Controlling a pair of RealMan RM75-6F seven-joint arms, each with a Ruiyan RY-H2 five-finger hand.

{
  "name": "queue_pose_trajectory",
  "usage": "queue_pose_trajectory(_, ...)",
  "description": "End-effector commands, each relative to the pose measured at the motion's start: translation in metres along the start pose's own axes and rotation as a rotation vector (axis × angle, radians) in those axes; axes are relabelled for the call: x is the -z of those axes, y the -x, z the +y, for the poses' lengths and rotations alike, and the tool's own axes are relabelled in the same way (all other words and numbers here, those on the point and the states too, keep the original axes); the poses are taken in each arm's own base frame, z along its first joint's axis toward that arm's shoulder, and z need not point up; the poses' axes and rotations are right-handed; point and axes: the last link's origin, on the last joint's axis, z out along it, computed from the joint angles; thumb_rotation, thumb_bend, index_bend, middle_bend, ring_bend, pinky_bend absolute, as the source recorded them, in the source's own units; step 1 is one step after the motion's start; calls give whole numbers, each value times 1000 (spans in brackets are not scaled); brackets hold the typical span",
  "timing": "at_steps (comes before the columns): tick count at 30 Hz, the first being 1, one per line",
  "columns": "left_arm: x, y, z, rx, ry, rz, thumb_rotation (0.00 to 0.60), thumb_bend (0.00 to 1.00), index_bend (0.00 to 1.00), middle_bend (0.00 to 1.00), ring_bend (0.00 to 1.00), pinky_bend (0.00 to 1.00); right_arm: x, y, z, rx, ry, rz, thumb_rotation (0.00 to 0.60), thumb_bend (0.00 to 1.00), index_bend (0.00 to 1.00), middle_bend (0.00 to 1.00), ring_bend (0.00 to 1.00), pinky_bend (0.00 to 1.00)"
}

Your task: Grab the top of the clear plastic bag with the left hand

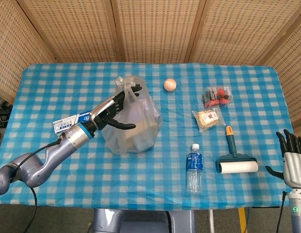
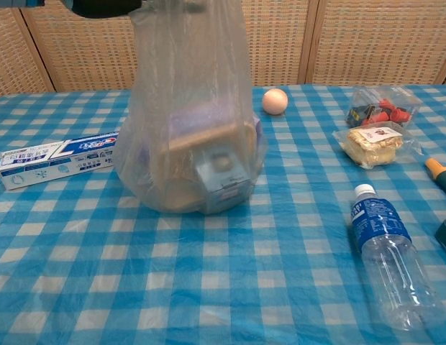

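Note:
The clear plastic bag [image 1: 141,124] stands on the checked table [image 1: 141,184] with a tan container and a grey-blue box inside it. In the chest view the bag [image 2: 190,108] rises past the frame's top. My left hand [image 1: 114,109] is up against the bag's upper left side. Its fingers [image 1: 132,89] are spread across the gathered top and its thumb lies lower on the bag's wall. I see no closed grip. Only a dark sliver of the left hand [image 2: 101,7] shows in the chest view. My right hand [image 1: 292,156] stays off the table's right front corner, fingers apart and empty.
A toothpaste box [image 1: 68,122] lies left of the bag, under my left forearm. A peach [image 1: 170,85] sits behind the bag. To the right are two snack packets [image 1: 217,96], a water bottle [image 1: 194,167] lying down and a lint roller [image 1: 235,160].

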Motion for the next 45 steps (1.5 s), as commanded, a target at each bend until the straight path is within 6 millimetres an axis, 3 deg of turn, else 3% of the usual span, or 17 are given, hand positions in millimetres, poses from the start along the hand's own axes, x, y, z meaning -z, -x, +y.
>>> queue_pose_trajectory(1, -9, 9, 4, -6, 7, -19, 600, 24, 7, 0, 3, 0, -1, -1, 1, -2, 3, 2, 600, 0, 0, 0, 0, 0)
queue_pose_trajectory(17, -36, 36, 34, -144, 36, -38, 600, 25, 46, 1, 21, 0, -3, -2, 4, -7, 14, 4, 600, 0, 0, 0, 0, 0)
queue_pose_trajectory(21, -36, 36, 34, -235, 41, -6, 600, 24, 70, 19, 41, 0, -3, -3, 4, -10, 15, 6, 600, 0, 0, 0, 0, 0)
queue_pose_trajectory(33, -42, 33, 32, -277, 60, 61, 600, 28, 140, 103, 92, 0, -2, -3, 2, -10, 10, 5, 600, 0, 0, 0, 0, 0)
queue_pose_trajectory(38, -51, 37, 34, -217, 66, 47, 600, 42, 156, 104, 91, 0, -2, -2, 1, -6, 9, 6, 600, 0, 0, 0, 0, 0)
queue_pose_trajectory(41, -57, 45, 37, -81, 65, 13, 600, 41, 171, 123, 94, 0, -2, -1, 0, -1, 9, 4, 600, 0, 0, 0, 0, 0)
queue_pose_trajectory(45, -67, 50, 39, 70, 89, -10, 600, 3, 236, 233, 154, 0, -3, 0, -1, 5, 7, -1, 600, 0, 0, 0, 0, 0)
